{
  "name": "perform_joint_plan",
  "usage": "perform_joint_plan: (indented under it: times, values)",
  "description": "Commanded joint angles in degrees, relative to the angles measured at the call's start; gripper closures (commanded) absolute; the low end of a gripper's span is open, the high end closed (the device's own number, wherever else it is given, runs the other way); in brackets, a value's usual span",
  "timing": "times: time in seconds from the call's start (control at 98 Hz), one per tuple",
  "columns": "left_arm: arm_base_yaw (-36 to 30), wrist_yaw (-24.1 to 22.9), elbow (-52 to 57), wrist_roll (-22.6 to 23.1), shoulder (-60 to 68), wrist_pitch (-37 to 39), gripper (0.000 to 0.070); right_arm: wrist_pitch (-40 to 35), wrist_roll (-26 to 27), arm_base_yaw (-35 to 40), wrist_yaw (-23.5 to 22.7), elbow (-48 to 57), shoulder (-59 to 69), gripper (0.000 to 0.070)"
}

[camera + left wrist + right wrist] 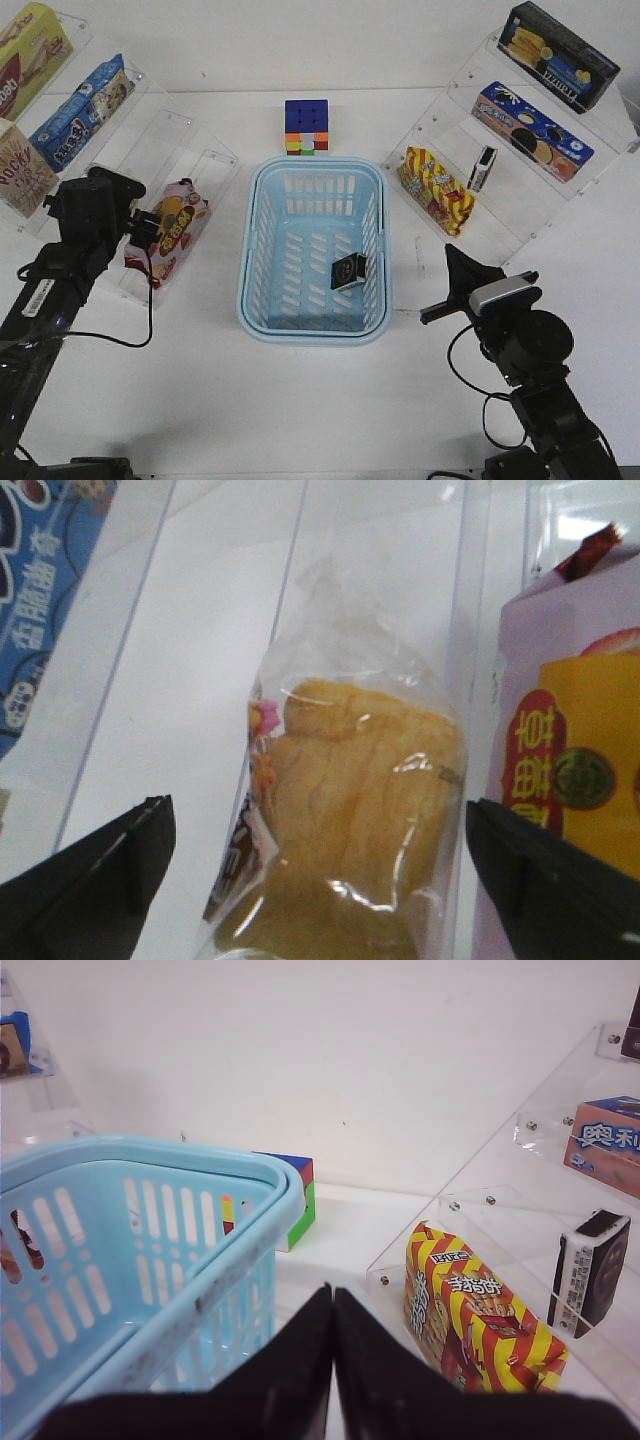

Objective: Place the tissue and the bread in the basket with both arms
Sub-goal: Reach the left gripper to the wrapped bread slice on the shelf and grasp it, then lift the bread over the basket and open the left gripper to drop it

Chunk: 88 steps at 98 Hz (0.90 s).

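The light-blue basket [262,262] stands mid-table, and one black tissue pack [348,271] lies flat inside it near the right wall. A second tissue pack [482,168] stands on the right clear shelf and also shows in the right wrist view [590,1270]. The bread [360,810], a golden bun in clear wrapper, stands on the left shelf between my left gripper's [318,810] open jaws, which do not touch it. In the front view the left gripper [145,235] hides the bread. My right gripper [455,262] is shut and empty just right of the basket [150,1175].
A pink-and-yellow snack bag [178,228] stands right beside the bread on the left shelf. A red-and-yellow snack bag [436,188] lies on the right shelf. A multicoloured cube [306,127] sits behind the basket. Boxed snacks fill the upper shelves on both sides.
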Motion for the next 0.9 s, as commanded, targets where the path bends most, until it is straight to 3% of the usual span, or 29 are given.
perform_joint_plan:
  times: [0.0, 0.071, 0.082, 0.367, 0.459, 0.541, 0.673, 0.735, 0.796, 0.888]
  values:
    - [0.04, -0.46, 1.38, 0.81, 1.11, 0.66, 0.0271, 0.57, 0.72, 0.31, -0.04, 0.57, 0.07, 0.07]
    - [0.04, -0.39, 1.38, 0.81, 1.2, 0.7, 0.0509, 0.57, 1.09, 0.31, -0.04, 0.59, 0.07, 0.07]
    - [0.04, -0.39, 1.38, 0.81, 1.16, 1.05, 0.0639, 0.59, 1.11, 0.31, -0.04, 0.59, 0.07, 0.07]
    - [-1.81, -0.35, 2.23, 0.28, -3.21, 1.25, 0.0655, 0.57, 1.11, 0.31, -0.04, 0.59, 0.07, 0.07]
    - [-4.5, 1.18, 4.15, -1.84, -6.84, 1.03, 0.0655, 0.59, 1.14, 0.31, -0.04, 0.59, 0.07, 0.07]
    - [-7.15, 8.66, 5.97, -5.88, -10.27, 1.14, 0.0655, 0.57, 1.27, 0.31, -0.04, 0.59, 0.07, 0.07]
    - [-11.82, 30.67, 6.51, -14.67, -14.27, 4.61, 0.0656, 0.59, 1.27, 0.31, -0.02, 0.59, 0.07, 0.07]
    - [-14.21, 38.73, 6.51, -18.08, -14.4, 6.45, 0.0656, 0.57, 1.29, 0.31, -0.02, 0.59, 0.07, 0.07]
    - [-16.94, 42.64, 6.51, -19.37, -13.68, 7.19, 0.0656, 0.57, 1.44, 0.31, -0.02, 0.59, 0.07, 0.07]
    - [-21.46, 43.15, 6.51, -19.5, -11.23, 6.64, 0.0656, 0.55, 1.81, 0.31, -0.04, 0.59, 0.07, 0.07]
